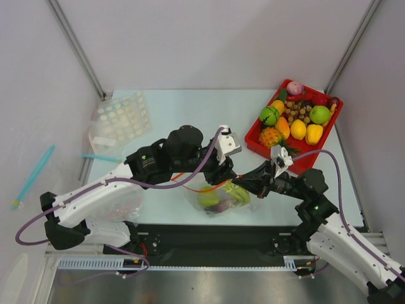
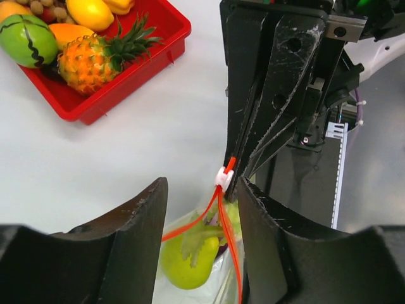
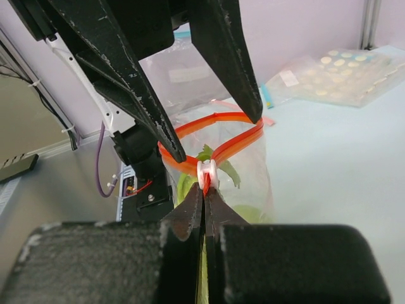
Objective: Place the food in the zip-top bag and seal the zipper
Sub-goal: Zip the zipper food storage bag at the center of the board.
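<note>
Pinches zipper with right gripper; holds left gripper spread just beyond white slider.
Close left on slider, draw straight along zipper.

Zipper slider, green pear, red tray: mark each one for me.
zipper slider (image 3: 207, 172): right wrist view, white body
green pear (image 2: 183, 259): left wrist view, rounded belly
red tray (image 2: 130, 79): left wrist view, near outer wall

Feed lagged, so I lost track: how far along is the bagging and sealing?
Done: the food is in the zip-top bag; the pear and green leek leaves show through it. In hand: the right gripper is shut on the zipper beside its white slider, with the left gripper open astride it. Left: the zipper gapes in a loop and needs running shut.
</note>
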Robot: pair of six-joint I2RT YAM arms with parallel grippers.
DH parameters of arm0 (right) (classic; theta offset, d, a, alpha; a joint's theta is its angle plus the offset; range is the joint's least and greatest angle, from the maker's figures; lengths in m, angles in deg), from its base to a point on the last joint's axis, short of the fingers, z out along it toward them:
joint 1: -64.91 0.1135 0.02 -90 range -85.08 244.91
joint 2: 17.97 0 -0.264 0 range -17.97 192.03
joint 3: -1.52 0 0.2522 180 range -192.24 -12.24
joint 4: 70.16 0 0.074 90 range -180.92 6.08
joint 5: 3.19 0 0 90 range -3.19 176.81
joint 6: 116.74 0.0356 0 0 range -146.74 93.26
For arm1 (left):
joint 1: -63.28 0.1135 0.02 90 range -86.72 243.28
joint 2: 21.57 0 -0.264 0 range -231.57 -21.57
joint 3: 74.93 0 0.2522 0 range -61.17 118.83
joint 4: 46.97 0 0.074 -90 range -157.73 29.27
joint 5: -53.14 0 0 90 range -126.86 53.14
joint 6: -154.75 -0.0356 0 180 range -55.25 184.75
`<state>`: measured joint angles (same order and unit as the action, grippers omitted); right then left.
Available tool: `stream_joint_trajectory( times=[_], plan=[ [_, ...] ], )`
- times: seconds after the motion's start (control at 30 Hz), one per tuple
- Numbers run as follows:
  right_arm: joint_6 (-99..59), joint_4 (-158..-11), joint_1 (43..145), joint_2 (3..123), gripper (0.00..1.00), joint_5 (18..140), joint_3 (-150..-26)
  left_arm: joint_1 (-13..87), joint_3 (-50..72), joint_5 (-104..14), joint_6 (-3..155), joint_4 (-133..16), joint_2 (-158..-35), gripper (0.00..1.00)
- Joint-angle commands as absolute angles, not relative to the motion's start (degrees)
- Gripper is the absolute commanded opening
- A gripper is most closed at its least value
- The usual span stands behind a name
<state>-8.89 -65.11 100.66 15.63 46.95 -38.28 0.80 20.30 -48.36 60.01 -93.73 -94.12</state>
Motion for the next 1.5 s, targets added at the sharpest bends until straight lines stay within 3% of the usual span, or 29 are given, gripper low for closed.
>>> stream_joint_trajectory(
  times=[0.0, 0.2, 0.5, 0.77, 0.87, 1.0, 1.47],
  plan=[
    [-10.04, -63.09, 101.21, 15.78, 0.0, 45.06, -39.92, 1.05, 23.47, -51.96, 54.64, -94.31, -94.87, 0.52],
    [-10.3, -62.91, 101.65, 15.86, 0.0, 44.44, -40.01, 0.96, 23.64, -53.11, 53.41, -94.92, -96.01, 0.43],
    [-10.48, -63.0, 101.92, 15.78, 0.0, 44.36, -40.01, 0.96, 21.18, -54.87, 53.5, -94.66, -95.83, 0.43],
    [-10.57, -63.27, 101.92, 15.34, 0.0, 44.97, -40.01, 0.96, 19.52, -56.28, 53.85, -94.75, -96.27, 0.35],
    [-10.65, -63.35, 101.92, 14.37, 0.0, 45.67, -39.66, 0.96, 18.37, -56.89, 53.85, -94.84, -96.36, 0.27],
    [-10.65, -63.36, 101.92, 14.19, 0.0, 45.85, -39.66, 0.96, 18.19, -57.69, 53.76, -94.92, -96.97, 0.0],
    [-11.53, -65.99, 101.48, 11.56, 0.0, 51.65, -39.13, 0.96, 16.09, -52.68, 52.7, -96.42, -95.39, 0.0]
  ],
)
